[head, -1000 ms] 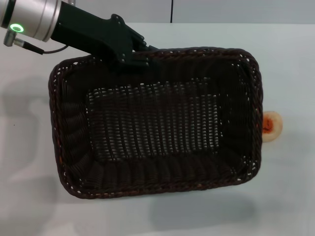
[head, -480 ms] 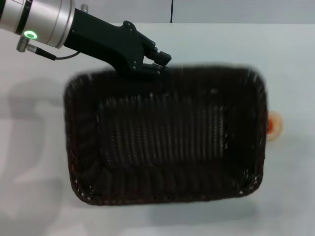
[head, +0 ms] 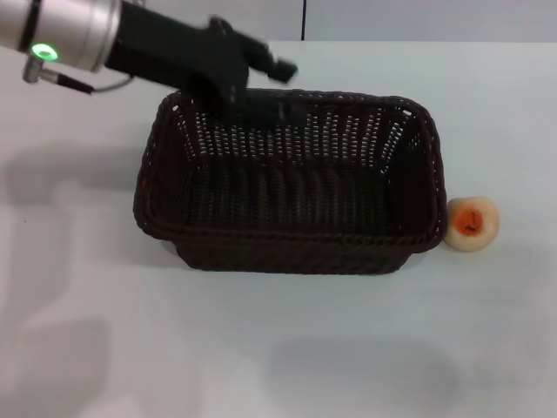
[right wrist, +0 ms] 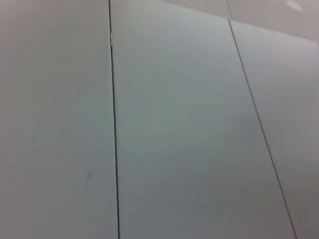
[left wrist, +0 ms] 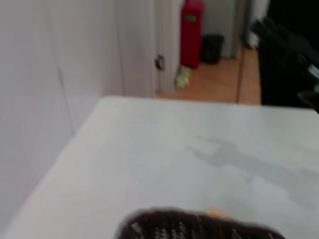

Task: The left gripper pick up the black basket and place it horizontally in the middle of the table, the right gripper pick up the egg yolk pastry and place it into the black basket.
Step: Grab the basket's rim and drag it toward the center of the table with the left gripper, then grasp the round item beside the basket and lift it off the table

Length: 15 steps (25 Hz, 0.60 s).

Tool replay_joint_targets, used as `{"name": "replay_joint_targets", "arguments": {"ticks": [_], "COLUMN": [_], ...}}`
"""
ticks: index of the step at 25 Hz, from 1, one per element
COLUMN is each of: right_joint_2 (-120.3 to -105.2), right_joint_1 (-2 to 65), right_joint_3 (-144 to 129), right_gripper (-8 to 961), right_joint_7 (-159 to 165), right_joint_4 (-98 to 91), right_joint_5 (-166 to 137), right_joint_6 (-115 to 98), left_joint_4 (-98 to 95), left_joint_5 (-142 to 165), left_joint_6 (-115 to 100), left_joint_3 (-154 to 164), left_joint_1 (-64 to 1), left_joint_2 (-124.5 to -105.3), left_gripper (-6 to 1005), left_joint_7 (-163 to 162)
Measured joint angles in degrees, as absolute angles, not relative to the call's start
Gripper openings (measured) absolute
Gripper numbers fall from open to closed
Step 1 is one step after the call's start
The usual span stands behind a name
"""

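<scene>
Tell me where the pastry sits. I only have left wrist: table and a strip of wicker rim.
Observer: The egg yolk pastry is on the table, outside the black basket, close beside its right short end.
Operator: Basket orientation? Anything in it?
Observer: Its long sides run left to right across the table, and nothing is inside.
Operator: Where is the left tool on it?
Observer: The left tool is at the far long rim, near its middle.
</scene>
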<state>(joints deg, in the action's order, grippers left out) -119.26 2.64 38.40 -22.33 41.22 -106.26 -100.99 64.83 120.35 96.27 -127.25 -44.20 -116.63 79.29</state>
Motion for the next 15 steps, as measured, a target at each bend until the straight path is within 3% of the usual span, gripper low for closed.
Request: {"name": "replay_joint_targets", "arguments": {"ticks": [1,7,15], "right_joint_2": [-119.26,-119.30,-119.34], "right_joint_1": [2.62,2.62,2.63], "right_joint_3": [38.37,36.64,29.33], "right_gripper": [497,497,497], "right_joint_7": [-22.34,-22.36,-22.41], "right_joint_4": [41.22,41.23,42.25], "right_joint_5": [-106.26,-106.25,-103.27], "right_joint_6": [-100.99,-100.56,-100.10], "left_joint_4": [65.39,66.95,56.17], "left_joint_5": [120.00,107.93,77.94], "left_joint_6": [96.24,92.30,80.71], "left_joint_3": [-128.74,-144.74,-149.74], "left_joint_1": [-44.04,-40.21,-27.21], "left_joint_2": [-116.84,-117.65,-117.75], "left_gripper": [557,555,552], "left_joint_7": [79.38,79.65,87.91]}}
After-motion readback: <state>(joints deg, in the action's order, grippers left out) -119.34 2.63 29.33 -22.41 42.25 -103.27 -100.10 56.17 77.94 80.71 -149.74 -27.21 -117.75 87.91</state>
